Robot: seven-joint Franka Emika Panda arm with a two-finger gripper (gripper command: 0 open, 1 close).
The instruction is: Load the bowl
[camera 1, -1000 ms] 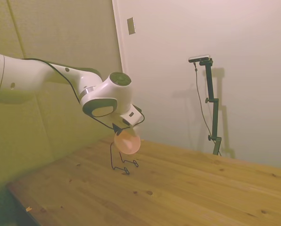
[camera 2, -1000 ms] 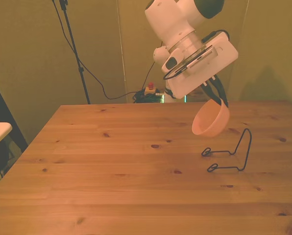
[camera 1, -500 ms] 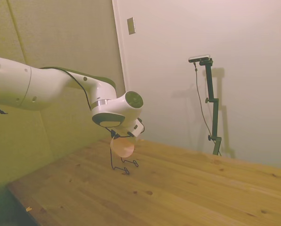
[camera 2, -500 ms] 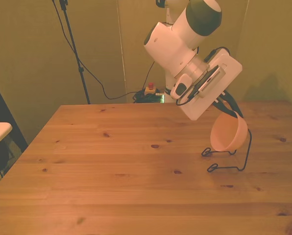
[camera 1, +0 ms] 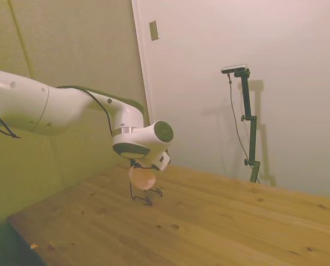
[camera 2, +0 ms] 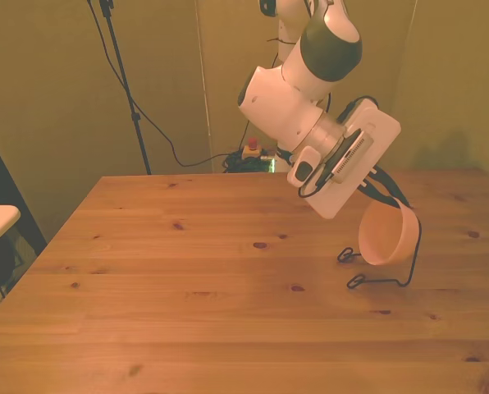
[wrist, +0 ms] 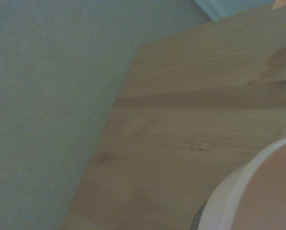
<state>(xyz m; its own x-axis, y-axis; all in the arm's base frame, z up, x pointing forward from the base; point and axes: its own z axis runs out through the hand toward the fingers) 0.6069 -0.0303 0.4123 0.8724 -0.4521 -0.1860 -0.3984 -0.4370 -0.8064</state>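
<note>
The pale pink-peach bowl hangs tipped on its side, just above the table. My gripper is shut on its upper rim. It sits inside the upright loop of the thin black wire rack; I cannot tell whether bowl and wire touch. In the side view the bowl hangs under the gripper, right over the rack. Up close, the wrist view catches only a pale curved piece of the bowl's rim over the table.
The wooden table stretches wide toward the front view's left and near edge. A wall panel borders the table's edge beside the rack. A cable stand rises behind the far left corner.
The arm has come down and toward the front view's right, carrying the bowl from mid-air into the rack's loop. The bowl has tipped further onto its side.
</note>
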